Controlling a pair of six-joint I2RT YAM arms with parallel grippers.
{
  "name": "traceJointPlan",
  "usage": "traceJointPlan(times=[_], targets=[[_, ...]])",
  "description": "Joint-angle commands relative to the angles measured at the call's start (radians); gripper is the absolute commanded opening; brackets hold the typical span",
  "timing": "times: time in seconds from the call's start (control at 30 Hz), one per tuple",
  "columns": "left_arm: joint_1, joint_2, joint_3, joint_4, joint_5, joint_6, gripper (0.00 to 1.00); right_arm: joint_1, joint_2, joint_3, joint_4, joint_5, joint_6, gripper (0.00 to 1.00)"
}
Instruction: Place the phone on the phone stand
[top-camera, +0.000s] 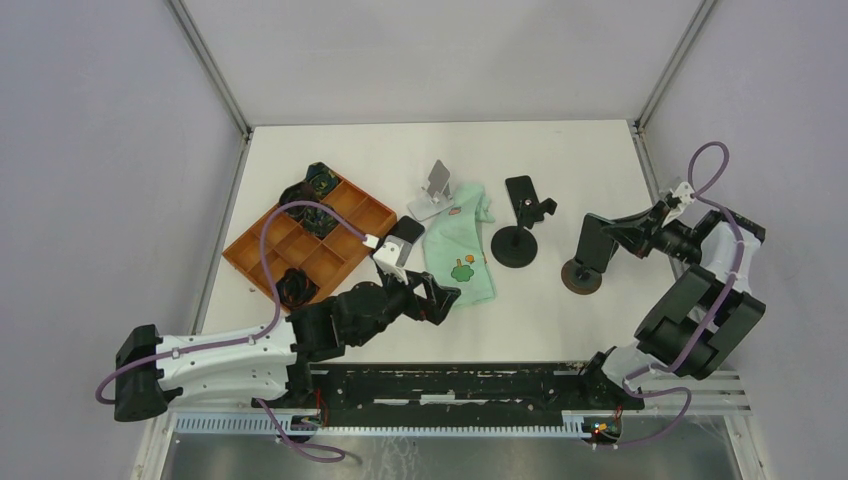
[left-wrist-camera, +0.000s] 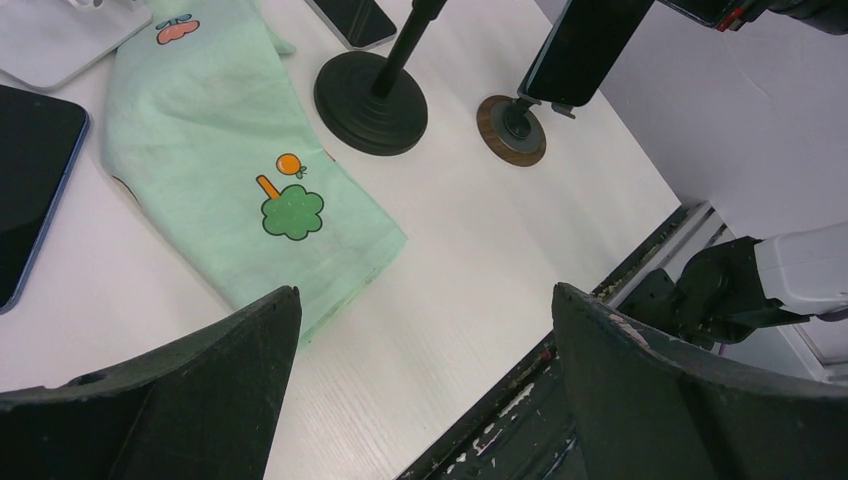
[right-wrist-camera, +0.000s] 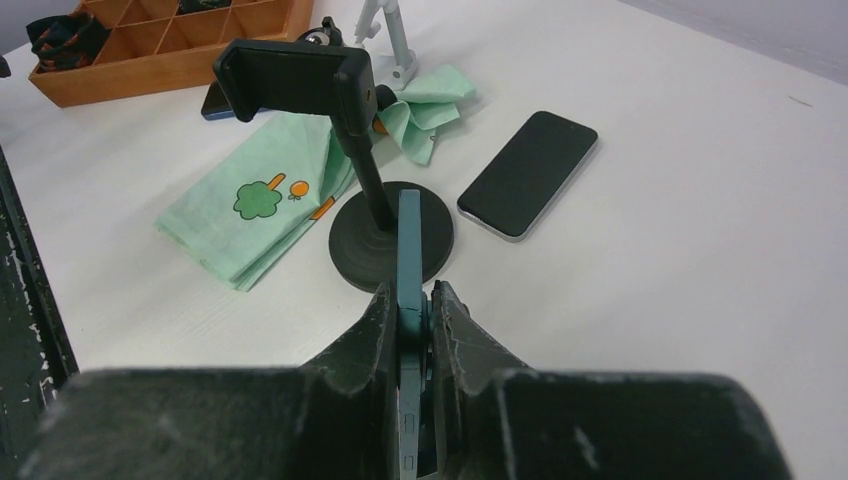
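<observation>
My right gripper (right-wrist-camera: 410, 290) is shut on a teal-edged phone (right-wrist-camera: 408, 235), seen edge-on between the fingers. From above, that phone (top-camera: 596, 240) hangs upright over a small phone stand with a round brown base (top-camera: 581, 277), gripper (top-camera: 614, 234) just right of it. In the left wrist view the phone's (left-wrist-camera: 585, 50) lower end meets the little holder above the brown base (left-wrist-camera: 512, 130); whether it rests there I cannot tell. My left gripper (left-wrist-camera: 425, 290) is open and holds nothing, well above the table's near edge by the green cloth (left-wrist-camera: 230, 170); from above this gripper (top-camera: 440, 297) sits left of centre.
A black clamp stand (top-camera: 514, 245) stands mid-table, with a dark phone (right-wrist-camera: 528, 175) lying flat behind it. A blue phone (top-camera: 405, 235) lies left of the cloth, a white stand (top-camera: 435, 190) behind it. A wooden compartment tray (top-camera: 345, 225) sits far left.
</observation>
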Motion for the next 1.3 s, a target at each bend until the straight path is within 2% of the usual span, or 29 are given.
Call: traceJointPlan(times=[0.0, 0.2, 0.73, 0.8, 0.9, 0.93, 0.97, 1.27], targets=[[-0.004, 0.008, 0.040, 0.021, -0.018, 0.046, 1.00, -0.012, 0.015, -0.009, -0.008, -0.041, -0.060, 0.15], [-0.004, 0.001, 0.032, 0.021, -0.015, 0.040, 1.00, -0.020, 0.021, -0.039, -0.008, -0.022, -0.085, 0.24], [-0.003, -0.011, 0.031, 0.017, -0.008, 0.032, 1.00, -0.063, 0.014, -0.013, -0.008, 0.014, -0.094, 0.56], [-0.003, -0.011, 0.031, 0.017, -0.007, 0.032, 1.00, -0.065, 0.015, 0.004, -0.008, 0.023, -0.088, 0.64], [-0.003, -0.015, 0.031, 0.015, -0.006, 0.029, 1.00, -0.064, 0.017, 0.045, -0.007, 0.040, -0.072, 0.81], [-0.004, -0.016, 0.031, 0.015, -0.006, 0.029, 1.00, -0.064, 0.020, 0.062, -0.007, 0.045, -0.063, 0.92], [-0.003, -0.017, 0.029, 0.015, -0.006, 0.029, 1.00, -0.063, 0.023, 0.076, -0.007, 0.052, -0.055, 0.98], [-0.003, -0.014, 0.033, 0.013, -0.002, 0.023, 1.00, -0.063, 0.030, 0.185, -0.009, 0.090, 0.035, 0.98]])
